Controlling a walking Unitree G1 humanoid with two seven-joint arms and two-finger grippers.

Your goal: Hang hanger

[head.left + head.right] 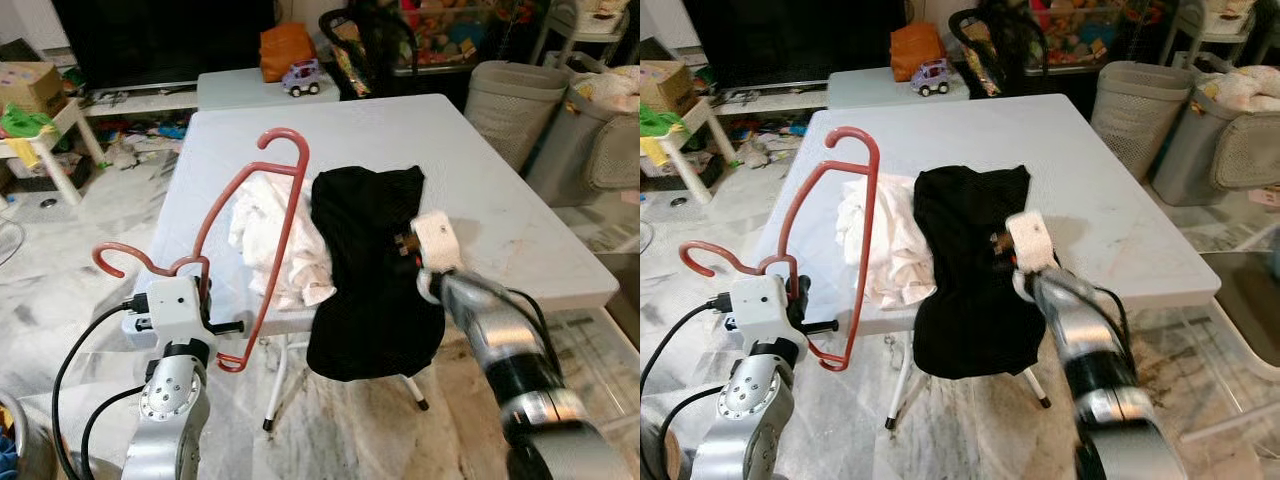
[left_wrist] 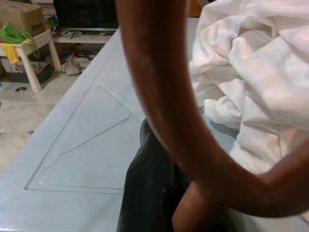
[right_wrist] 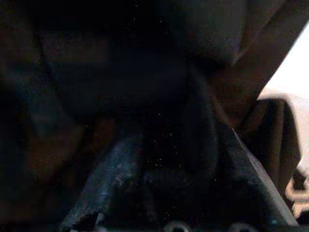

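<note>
The left gripper (image 1: 205,285) has its jaws clamped on a red hanger (image 1: 262,240), held up at the counter's (image 1: 500,200) near left corner. Just beside it lies a white cloth (image 1: 270,240). The right gripper (image 1: 405,245) presses into a black garment (image 1: 370,270) draped over the front edge; I cannot tell how its jaws stand.

You've got red hanger (image 1: 262,240): smooth plastic, slight sheen | black garment (image 1: 372,270): matt cloth, fine mesh look | white garment (image 1: 272,240): crumpled soft cloth | table (image 1: 500,200): pale plastic top, smooth, faintly scuffed | floor (image 1: 60,270): glossy marble-look tile | baskets (image 1: 515,105): perforated grey plastic | arm casings: brushed silver metal.
</note>
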